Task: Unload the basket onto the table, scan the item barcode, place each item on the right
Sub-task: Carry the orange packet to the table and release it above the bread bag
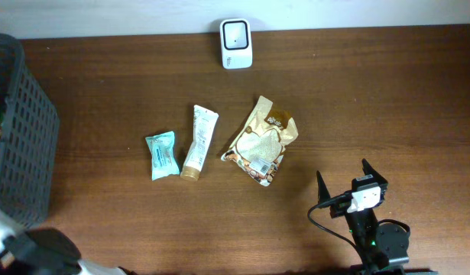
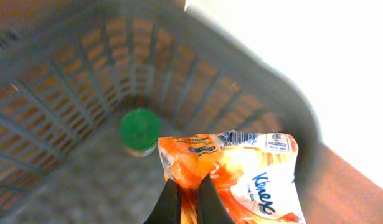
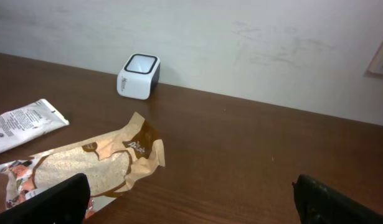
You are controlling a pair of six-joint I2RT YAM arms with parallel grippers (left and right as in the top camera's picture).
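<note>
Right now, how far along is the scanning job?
A packet, a tube and a bag lie on the table; whether they were scanned I cannot tell. In hand: the left gripper is shut on an orange pack above the basket. Left: carry it to the scanner and show its barcode. The right gripper is open.

basket [image 2: 66,74]: green cap [image 2: 139,127] inside | table [image 1: 372,114]: teal packet [image 1: 161,155], tube [image 1: 199,142], snack bag [image 1: 260,140]
</note>
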